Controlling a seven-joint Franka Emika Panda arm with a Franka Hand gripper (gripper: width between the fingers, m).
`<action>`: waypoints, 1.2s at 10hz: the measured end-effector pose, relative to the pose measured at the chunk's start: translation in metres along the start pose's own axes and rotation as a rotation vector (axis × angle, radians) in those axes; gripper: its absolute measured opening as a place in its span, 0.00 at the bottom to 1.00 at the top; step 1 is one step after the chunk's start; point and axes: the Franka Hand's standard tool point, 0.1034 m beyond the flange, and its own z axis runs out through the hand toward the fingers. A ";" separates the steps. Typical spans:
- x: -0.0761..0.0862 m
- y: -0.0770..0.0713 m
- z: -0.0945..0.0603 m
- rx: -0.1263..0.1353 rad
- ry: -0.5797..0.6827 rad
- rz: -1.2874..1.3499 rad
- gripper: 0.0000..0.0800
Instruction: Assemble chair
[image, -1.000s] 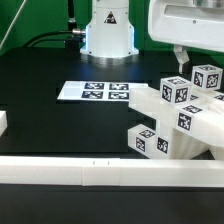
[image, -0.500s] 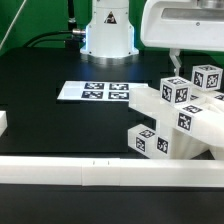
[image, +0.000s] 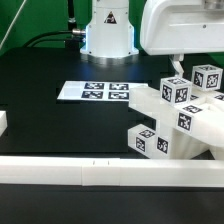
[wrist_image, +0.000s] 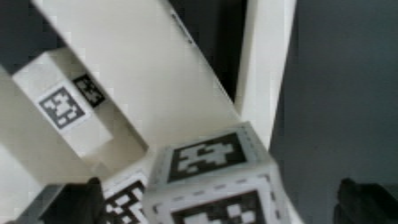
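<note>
The chair's white tagged parts (image: 180, 125) stand joined in a cluster at the exterior view's right, with two tagged post tops (image: 207, 76) (image: 174, 92) sticking up and a low block (image: 150, 140) in front. My gripper (image: 186, 66) hangs just above those posts, one thin finger (image: 177, 66) showing beside them. In the wrist view the gripper (wrist_image: 217, 205) is open. A tagged post top (wrist_image: 210, 170) lies between the dark fingers (wrist_image: 71, 205), with a gap on each side. A slanted white slab (wrist_image: 134, 70) runs behind it.
The marker board (image: 92, 91) lies flat on the black table left of the chair parts. A long white rail (image: 100, 172) runs along the front edge, a short white piece (image: 3, 122) sits at the far left, and the robot base (image: 108, 35) stands behind.
The arm has turned its wrist in place, over the posts. The jaws have stayed wide and the chair parts have not moved.
</note>
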 end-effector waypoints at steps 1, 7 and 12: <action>0.000 -0.001 0.001 0.000 0.004 -0.001 0.77; 0.000 0.001 0.001 0.002 0.007 0.036 0.33; 0.001 0.004 0.003 0.051 0.073 0.534 0.33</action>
